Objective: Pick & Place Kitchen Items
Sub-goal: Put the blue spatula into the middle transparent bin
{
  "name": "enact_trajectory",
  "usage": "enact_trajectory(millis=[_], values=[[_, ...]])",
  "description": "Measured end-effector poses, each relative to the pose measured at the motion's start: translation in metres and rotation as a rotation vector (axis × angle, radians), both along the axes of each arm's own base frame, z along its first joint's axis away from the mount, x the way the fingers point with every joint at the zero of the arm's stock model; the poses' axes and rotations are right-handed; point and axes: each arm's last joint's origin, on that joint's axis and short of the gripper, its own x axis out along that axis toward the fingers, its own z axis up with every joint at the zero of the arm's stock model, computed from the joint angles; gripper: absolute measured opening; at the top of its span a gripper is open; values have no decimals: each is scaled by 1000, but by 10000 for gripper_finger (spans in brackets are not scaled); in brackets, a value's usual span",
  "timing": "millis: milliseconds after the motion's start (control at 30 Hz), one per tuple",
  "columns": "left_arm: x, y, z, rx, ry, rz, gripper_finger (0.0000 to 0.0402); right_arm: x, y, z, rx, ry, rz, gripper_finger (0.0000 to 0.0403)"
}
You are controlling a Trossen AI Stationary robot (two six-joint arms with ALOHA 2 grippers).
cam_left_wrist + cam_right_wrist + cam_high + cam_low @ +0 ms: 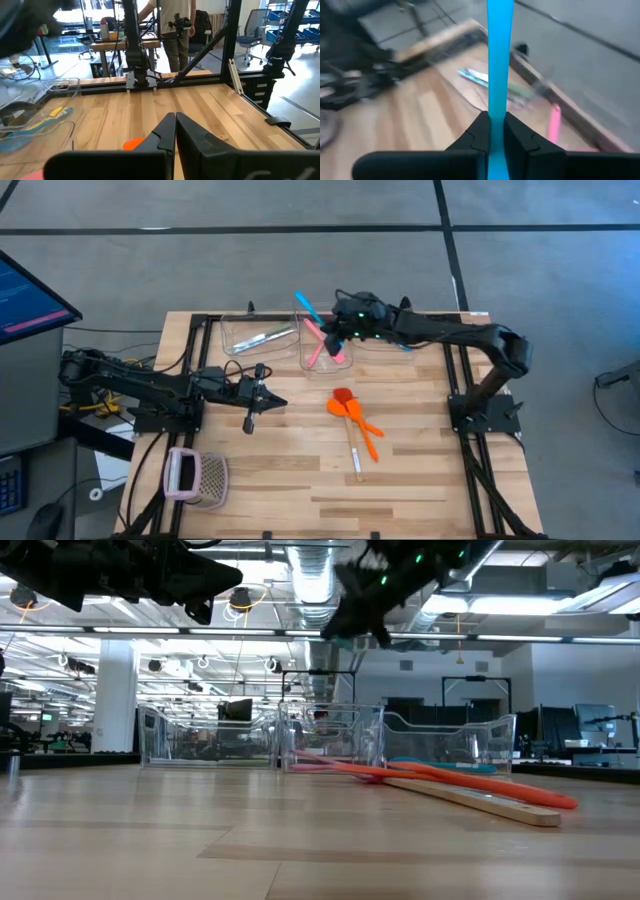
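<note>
While the wooden counter [400, 470] sits on a grey floor with an open workshop beyond, the right tool [338, 320] hovers above the middle bin [322, 358] at twelve o'clock, clamped on a blue spoon [306, 307] whose long axis runs toward ten o'clock. Pink spoons [322, 342] lean in that bin. Orange spoons [356, 418] and a spatula [349, 425] lie mid-counter. At nine o'clock the left tool [262, 402] waits, stretched level, fingers together.
</note>
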Motion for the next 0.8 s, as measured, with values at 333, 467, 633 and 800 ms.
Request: enact_trajectory(millis=[333,467,633,800], values=[[0,0,0,0,1,-3,2,7,-50,-60,213,69,-266,23],[0,0,-1,0,2,-3,2,11,-56,-77,247,106,-285,23],[0,0,0,0,2,1,2,13,-56,-89,242,155,-269,23],[0,0,0,0,2,1,2,13,-53,-90,214,187,-241,23]])
